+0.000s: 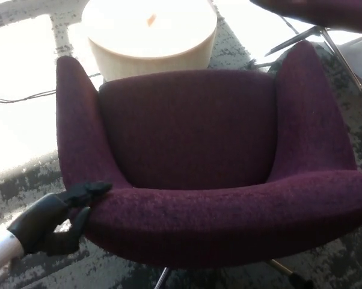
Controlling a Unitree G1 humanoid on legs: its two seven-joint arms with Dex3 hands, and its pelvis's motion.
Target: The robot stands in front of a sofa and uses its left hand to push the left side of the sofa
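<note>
Against the purple sofa (193, 180)'s unlabelled left corner presses the left robot hand (52, 220), fingers spread, holding nothing.

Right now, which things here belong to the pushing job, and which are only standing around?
Belong to the job:
sofa
left hand, against the sofa's left side

Only standing around:
round table
second chair
cable
carpet

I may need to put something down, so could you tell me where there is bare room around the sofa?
The sofa seat between its arms is bare. The round table top behind holds one small orange thing. Crowded at the sofa's front left corner, where the left hand presses.
</note>
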